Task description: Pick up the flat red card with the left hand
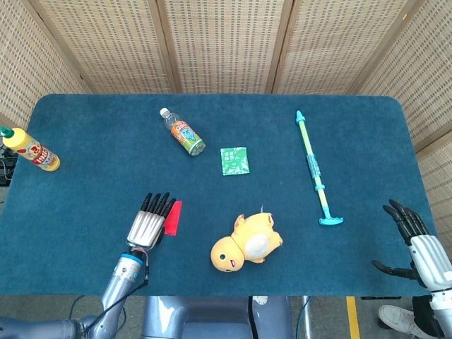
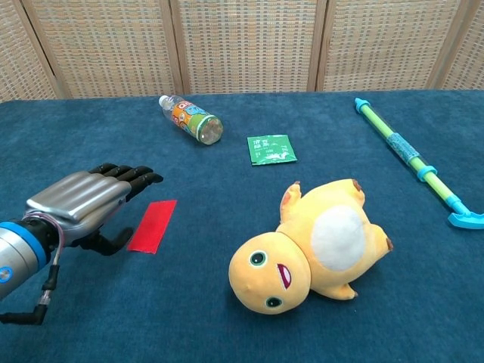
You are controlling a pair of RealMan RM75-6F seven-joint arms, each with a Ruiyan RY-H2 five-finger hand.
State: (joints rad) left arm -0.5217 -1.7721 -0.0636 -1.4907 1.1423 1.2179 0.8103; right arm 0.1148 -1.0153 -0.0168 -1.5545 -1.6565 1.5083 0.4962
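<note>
1. The flat red card (image 2: 152, 225) is lying flat on the blue felt table (image 2: 91, 318), just right of the left hand (image 2: 79, 200).
2. That hand is hovering with fingers extended, grasping nothing.
3. The right hand (image 1: 414, 242) is raised above the table near its edge, fingers spread, empty.

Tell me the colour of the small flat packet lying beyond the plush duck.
The packet is green with pale print, clearest in the chest view.

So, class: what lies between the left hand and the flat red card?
Nothing: in the chest view only bare blue table cloth separates the left hand from the flat red card.
</note>
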